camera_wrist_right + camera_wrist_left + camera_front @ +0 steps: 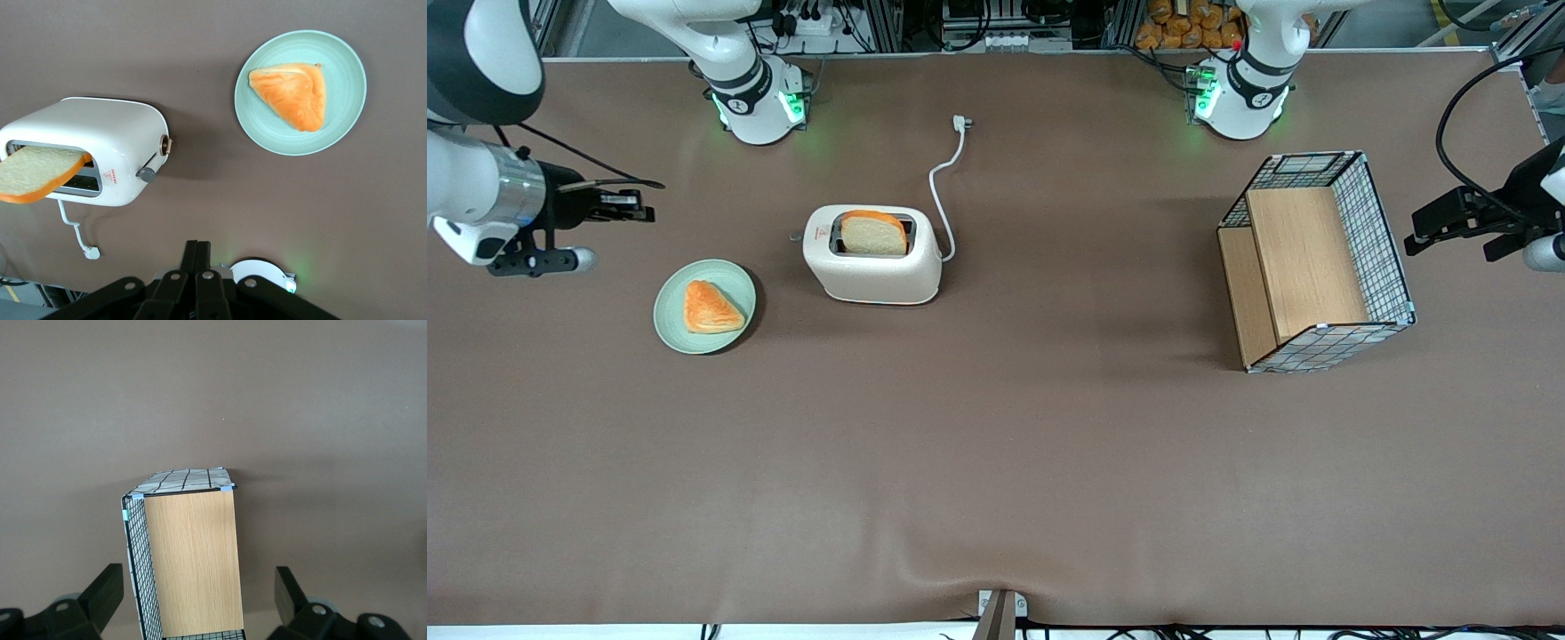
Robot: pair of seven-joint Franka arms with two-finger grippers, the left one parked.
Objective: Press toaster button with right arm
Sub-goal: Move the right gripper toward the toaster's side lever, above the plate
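Even, fairly bright overhead light is falling across the brown table (996, 462), leaving no harsh glare. The toaster (871, 258) and the plate (704, 306) are throwing soft shadows onto the cloth just beside them. Green lamps are glowing on the arm bases (760, 105). The gripper (627, 206), hanging above the table near the plate, is showing dark and slightly soft-edged in the front view.

The front camera looked down on the whole bench (996, 462). The right wrist camera looked down closer, sharing the toaster (87, 150) and the plate (347, 127). The pincer (197, 267) was shut and high above the bench.
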